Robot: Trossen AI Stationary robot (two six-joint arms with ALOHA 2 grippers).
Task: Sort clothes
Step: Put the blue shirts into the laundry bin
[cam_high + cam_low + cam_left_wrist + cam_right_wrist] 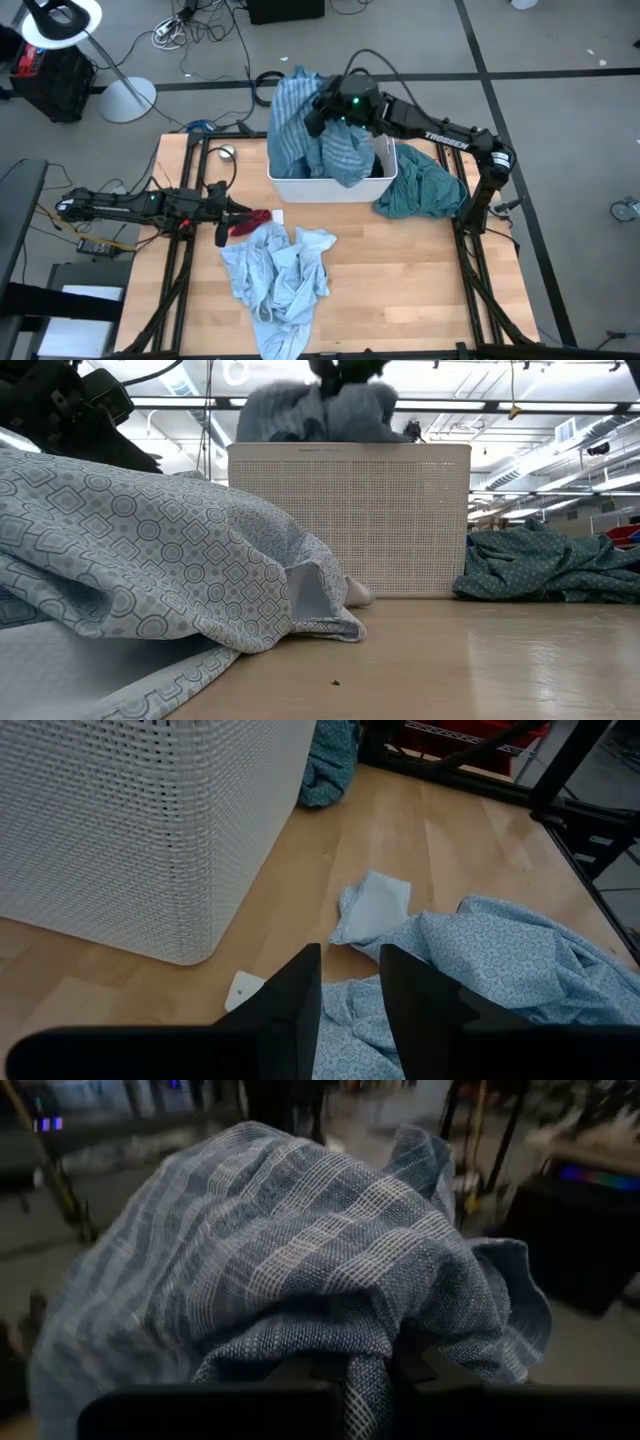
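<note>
Right now the right gripper [327, 112] hangs above the white bin [330, 187], clamped on the blue striped shirt [300, 130]; the right wrist view shows a fold pinched between its fingers. The cloth hangs straight down from the claw, long axis vertical, its lower end inside the bin. The left gripper [348, 982], fingers slightly apart and empty, waits over the light blue patterned garment [278, 280] on the table, beside a small red piece [252, 221]. A teal garment [422, 190] lies just right of the bin.
</note>
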